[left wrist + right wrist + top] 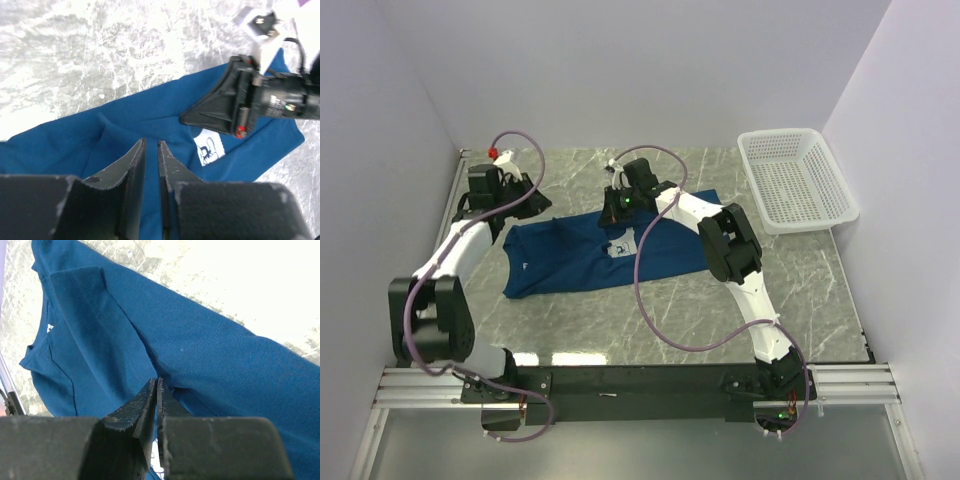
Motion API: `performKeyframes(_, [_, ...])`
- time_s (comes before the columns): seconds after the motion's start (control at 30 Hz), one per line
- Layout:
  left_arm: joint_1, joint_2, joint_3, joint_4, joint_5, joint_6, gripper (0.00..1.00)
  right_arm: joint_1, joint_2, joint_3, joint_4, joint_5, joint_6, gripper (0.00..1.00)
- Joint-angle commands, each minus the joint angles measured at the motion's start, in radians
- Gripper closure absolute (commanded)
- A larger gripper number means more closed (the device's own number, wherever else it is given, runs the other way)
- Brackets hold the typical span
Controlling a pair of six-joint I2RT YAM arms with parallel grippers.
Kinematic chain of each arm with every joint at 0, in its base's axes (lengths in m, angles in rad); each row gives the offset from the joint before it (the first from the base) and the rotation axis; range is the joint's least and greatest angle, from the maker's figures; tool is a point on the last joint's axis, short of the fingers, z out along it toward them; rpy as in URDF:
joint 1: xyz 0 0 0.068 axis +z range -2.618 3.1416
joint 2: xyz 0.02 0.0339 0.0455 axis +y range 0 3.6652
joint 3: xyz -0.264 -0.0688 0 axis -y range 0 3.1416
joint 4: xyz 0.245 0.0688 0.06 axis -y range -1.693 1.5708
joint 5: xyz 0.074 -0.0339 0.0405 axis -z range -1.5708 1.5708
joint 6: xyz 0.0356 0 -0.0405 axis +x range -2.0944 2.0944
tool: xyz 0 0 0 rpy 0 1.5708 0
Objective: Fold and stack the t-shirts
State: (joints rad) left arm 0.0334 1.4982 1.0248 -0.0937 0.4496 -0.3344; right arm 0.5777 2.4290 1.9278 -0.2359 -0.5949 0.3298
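On the grey marble-patterned table (620, 320), a dark blue short-sleeved cloth t-shirt (570, 255) lies spread left of centre, its long axis running left to right. A square white and pale-blue cartoon print (620, 245) faces up near the middle of the far half. The near edge lies flat on the table.

The left gripper (151, 145) sits at the far left corner of the t-shirt. Its jaws are drawn together to a narrow slit, with nothing between them; it hovers clear of the t-shirt.

The right gripper (156, 381) sits at the far edge of the t-shirt, just beyond the print. Its jaws are almost touching, and folds of cloth converge at the tips; it pinches the t-shirt.

A white plastic mesh basket (795, 185) of rectangular shape stands at the far right corner of the table, well apart from the t-shirt.
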Motion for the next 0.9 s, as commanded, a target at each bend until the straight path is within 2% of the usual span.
performKeyframes(0.0, [0.011,-0.107,-0.035,0.008,-0.009,0.003,0.79,-0.012,-0.09,0.014,0.035,-0.002,-0.011,0.92])
performKeyframes(0.37, [0.016,-0.257,-0.126,-0.015,0.014,-0.031,0.79,-0.036,-0.125,-0.021,0.063,0.001,-0.012,0.93])
performKeyframes(0.87, [0.02,-0.345,-0.181,-0.083,-0.034,-0.137,0.82,-0.047,-0.169,-0.102,0.09,0.004,-0.015,0.93])
